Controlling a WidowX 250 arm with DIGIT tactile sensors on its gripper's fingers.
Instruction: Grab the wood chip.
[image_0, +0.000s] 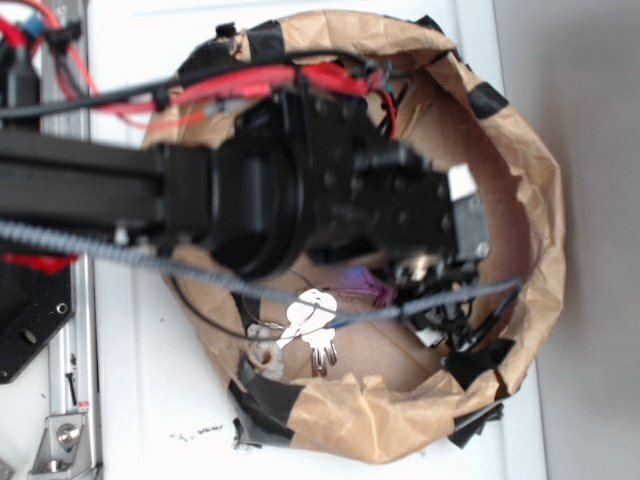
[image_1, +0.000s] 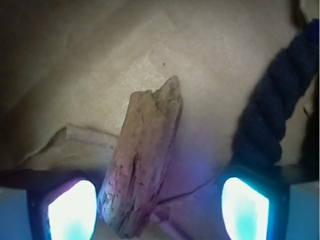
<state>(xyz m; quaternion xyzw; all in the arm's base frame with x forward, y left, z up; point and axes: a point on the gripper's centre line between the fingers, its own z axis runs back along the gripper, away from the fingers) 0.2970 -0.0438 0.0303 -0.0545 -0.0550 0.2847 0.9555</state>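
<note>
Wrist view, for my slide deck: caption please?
Open claw straddles the wood chip lying on brown paper, blue rope beside it.

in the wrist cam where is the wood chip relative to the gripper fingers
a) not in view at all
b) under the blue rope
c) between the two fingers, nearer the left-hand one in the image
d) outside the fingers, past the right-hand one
c: in the wrist view the wood chip lies tilted between the two glowing fingers of the open gripper, close to the one on the image's left, while the blue rope runs apart from it on the right.
</note>
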